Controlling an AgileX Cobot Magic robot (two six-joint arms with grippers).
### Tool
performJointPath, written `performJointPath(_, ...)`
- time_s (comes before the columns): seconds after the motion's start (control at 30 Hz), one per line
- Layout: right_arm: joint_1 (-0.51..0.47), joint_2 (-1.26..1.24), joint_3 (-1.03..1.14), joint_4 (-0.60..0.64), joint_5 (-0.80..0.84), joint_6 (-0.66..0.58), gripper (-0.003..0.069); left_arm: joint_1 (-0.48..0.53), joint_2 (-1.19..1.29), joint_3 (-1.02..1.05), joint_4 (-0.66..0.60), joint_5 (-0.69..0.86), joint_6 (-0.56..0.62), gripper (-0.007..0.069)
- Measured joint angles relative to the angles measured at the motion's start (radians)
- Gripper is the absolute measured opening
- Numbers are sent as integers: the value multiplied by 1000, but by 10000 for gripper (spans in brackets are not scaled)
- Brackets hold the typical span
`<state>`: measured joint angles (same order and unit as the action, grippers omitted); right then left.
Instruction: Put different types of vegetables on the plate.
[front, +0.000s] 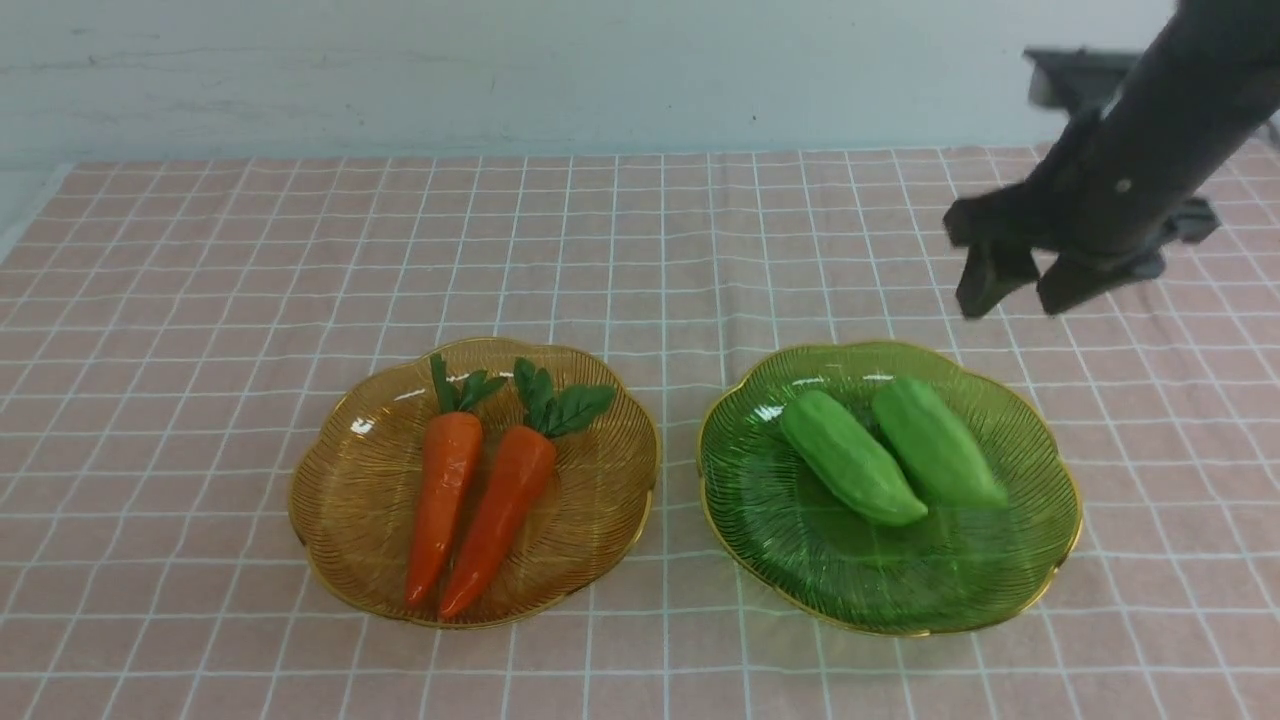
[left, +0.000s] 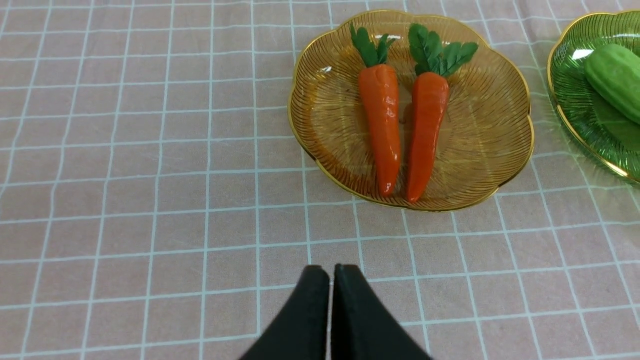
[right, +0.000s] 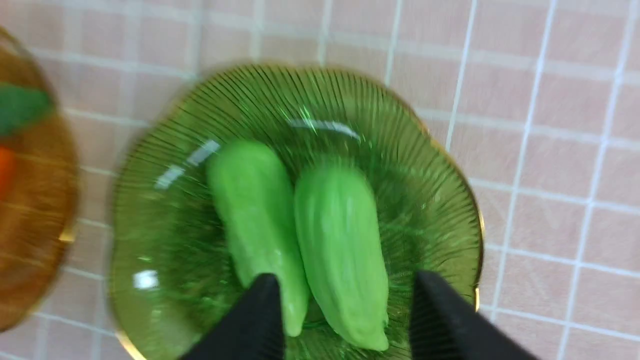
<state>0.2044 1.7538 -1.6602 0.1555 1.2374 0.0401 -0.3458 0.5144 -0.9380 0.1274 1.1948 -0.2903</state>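
Note:
Two orange carrots (front: 445, 480) (front: 505, 500) with green tops lie side by side on the amber plate (front: 590, 500). Two light green gourds (front: 850, 455) (front: 935, 440) lie together on the green plate (front: 900, 570). My right gripper (front: 1015, 290) hangs in the air behind the green plate, open and empty. In the right wrist view, blurred, its fingers (right: 267, 300) frame the gourds (right: 255, 215) (right: 340, 235) from above. My left gripper (left: 331, 272) is shut and empty over bare cloth, short of the amber plate (left: 480, 140) and its carrots (left: 382, 125) (left: 425, 130).
A pink checked cloth (front: 640, 250) covers the table up to the pale back wall. The two plates sit close together, a narrow strip of cloth between them. The black shape at the far right is my right arm.

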Motion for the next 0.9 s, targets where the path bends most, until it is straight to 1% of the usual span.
performJointPath(0.03,0,-47,0,1,0,0,321,0,0,0,0,-3,0,-3)
performJointPath(0.1,0,-170,0,1,5,-1,194,0,0,0,0,-10,0,-3)
performJointPath(0.13,0,-206,0,1,7,-2,148,0,0,0,0,-15,0,-3)
performJointPath(0.2,0,-291,0,1,10,-2,84,0,0,0,0,-34,0,-3)
performJointPath(0.27,0,-364,8,1,12,-3,38,0,0,0,0,-57,0,-3)
performJointPath(0.3,0,-452,32,0,-3,-4,7,0,0,0,0,-67,0,-3)
performJointPath(0.43,0,-659,152,-14,-142,-7,-12,0,0,1,0,-106,0,-3)
performJointPath(0.5,0,-782,254,-31,-260,-10,-15,0,0,2,0,-131,0,-3)
performJointPath(0.53,0,-896,348,-52,-378,-11,-16,0,0,3,0,-141,0,-3)
performJointPath(0.57,0,-980,417,-62,-453,-12,-16,0,0,6,0,-154,0,-3)
performJointPath(0.63,0,-1069,551,-82,-574,-12,-16,0,0,14,0,-185,0,-3)
performJointPath(0.67,0,-1213,715,-96,-757,-12,-16,0,0,21,0,-208,0,-3)
performJointPath(0.73,0,-1390,927,-104,-983,-9,-16,0,0,29,0,-243,0,-3)
performJointPath(0.8,0,-1524,1070,-107,-1113,-9,-16,0,0,37,0,-272,0,-3)
performJointPath(0.9,0,-1646,1218,-107,-1206,-7,-16,0,0,59,1,-326,0,-3)
